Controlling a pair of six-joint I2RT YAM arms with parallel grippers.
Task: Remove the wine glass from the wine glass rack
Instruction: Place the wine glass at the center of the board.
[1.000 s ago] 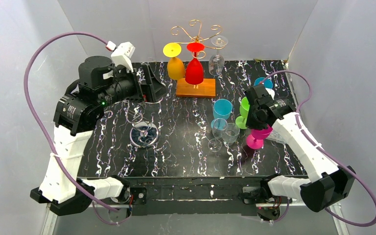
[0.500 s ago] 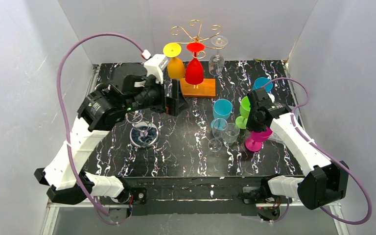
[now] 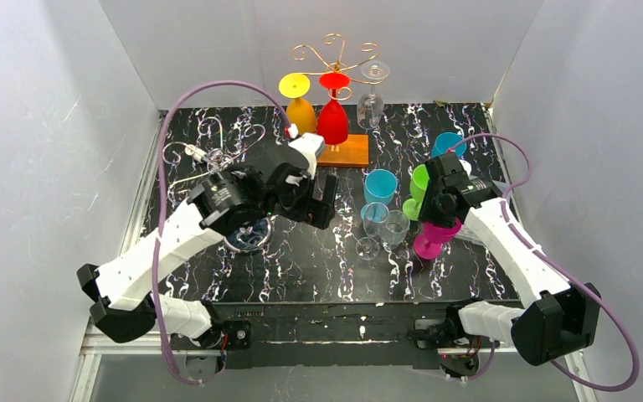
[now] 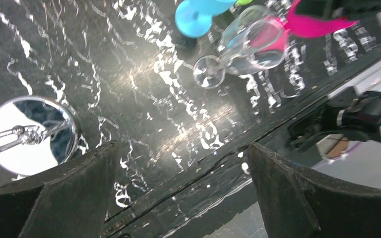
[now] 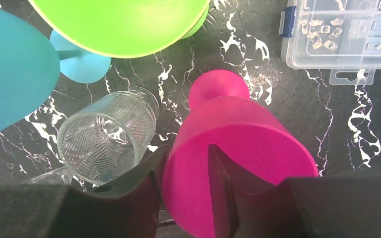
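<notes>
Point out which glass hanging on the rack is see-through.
The clear glass at the right end of the rack in the top view; the yellow glass and red glass are opaque.

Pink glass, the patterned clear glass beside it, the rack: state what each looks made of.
Pink glass: probably plastic, opaque, even colour, matte sheen. Patterned clear glass: see-through with cut ridges, glass or clear plastic, cannot tell which. Rack: thin gold curled wire, likely metal, on an orange-brown base that looks wooden.
</notes>
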